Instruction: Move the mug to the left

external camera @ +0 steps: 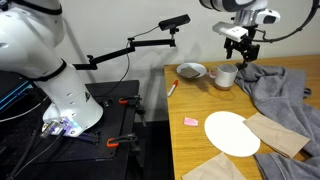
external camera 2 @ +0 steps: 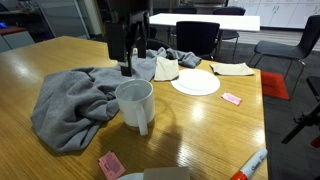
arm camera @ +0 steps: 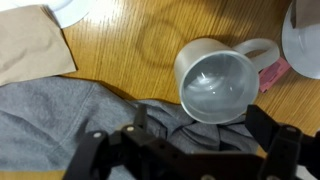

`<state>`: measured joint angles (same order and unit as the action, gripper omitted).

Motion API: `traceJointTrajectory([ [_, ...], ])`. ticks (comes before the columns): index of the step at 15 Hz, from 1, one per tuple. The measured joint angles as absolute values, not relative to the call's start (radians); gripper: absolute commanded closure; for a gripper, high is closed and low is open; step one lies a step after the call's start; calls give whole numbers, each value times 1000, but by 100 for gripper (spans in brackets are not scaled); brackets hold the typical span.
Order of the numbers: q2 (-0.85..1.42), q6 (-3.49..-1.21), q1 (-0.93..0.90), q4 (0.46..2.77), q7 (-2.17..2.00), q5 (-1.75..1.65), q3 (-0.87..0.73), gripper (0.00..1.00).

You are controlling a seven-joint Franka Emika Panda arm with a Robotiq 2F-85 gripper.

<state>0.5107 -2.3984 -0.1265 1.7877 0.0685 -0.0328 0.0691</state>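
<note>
The white mug (external camera: 226, 77) stands upright and empty on the wooden table (external camera: 200, 150), between a bowl and a grey cloth. It also shows in an exterior view (external camera 2: 135, 103) and in the wrist view (arm camera: 213, 88), where its handle points to the upper right. My gripper (external camera: 243, 60) hovers above the table just beside the mug, over the edge of the cloth. It also shows in an exterior view (external camera 2: 126, 62). In the wrist view the gripper (arm camera: 185, 152) is open and empty, with the mug just beyond the fingertips and apart from them.
A crumpled grey cloth (external camera: 285, 88) (external camera 2: 75, 105) (arm camera: 60, 120) lies right against the mug. A shallow white bowl (external camera: 192, 71), a flat white plate (external camera: 232, 133) (external camera 2: 195, 83), brown napkins (external camera: 275, 133) (arm camera: 30, 45), small pink packets and a marker (external camera: 172, 88) share the table.
</note>
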Motion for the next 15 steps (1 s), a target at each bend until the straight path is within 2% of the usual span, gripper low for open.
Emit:
traceJointTrajectory([
  [15, 138, -2125, -98, 2015, 13, -70, 36, 0],
])
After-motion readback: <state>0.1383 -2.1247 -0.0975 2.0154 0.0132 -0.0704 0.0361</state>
